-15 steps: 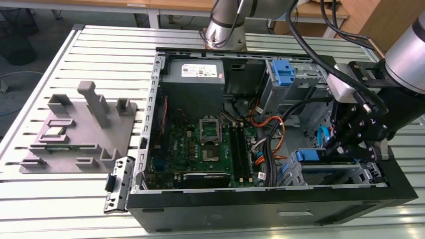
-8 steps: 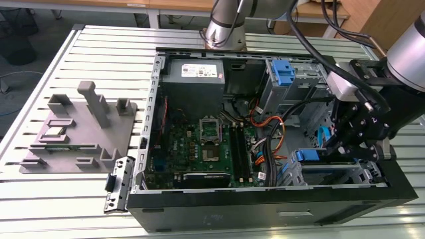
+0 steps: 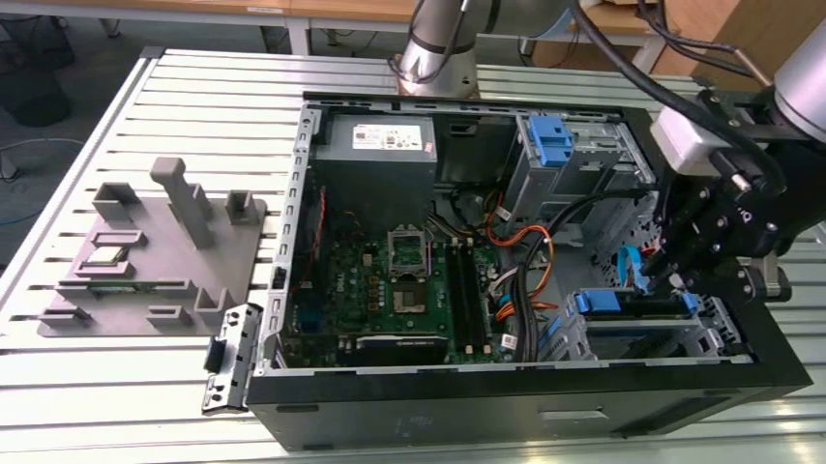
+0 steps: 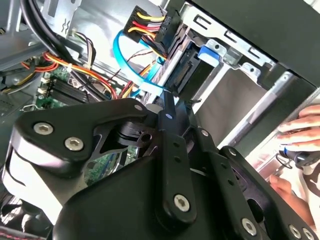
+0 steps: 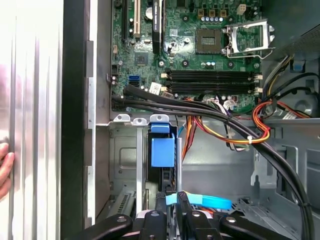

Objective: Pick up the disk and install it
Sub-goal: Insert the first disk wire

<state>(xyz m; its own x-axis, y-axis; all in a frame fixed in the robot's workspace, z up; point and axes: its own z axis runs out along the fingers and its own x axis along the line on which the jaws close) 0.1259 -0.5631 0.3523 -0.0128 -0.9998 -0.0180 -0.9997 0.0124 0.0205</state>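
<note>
Place was a robotics lab or electronics workshop | slotted aluminium work table (image 3: 155, 106) carried an opened desktop computer case (image 3: 516, 387) with bare motherboard (image 3: 387, 300) | grey parts fixture (image 3: 149, 261) stood beside it | wooden benches (image 3: 348, 10) stood behind | cables (image 3: 19, 164) lay on floor

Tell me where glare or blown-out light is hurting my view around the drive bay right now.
In the first wrist view, the slatted table surface beside the case is washed out to white, while the blue carrier in the bay reads clearly. In the second wrist view, the corner around a person's hand is overexposed, and the end effector looms dark up close. The exterior view is evenly lit, with no strong glare.
</note>
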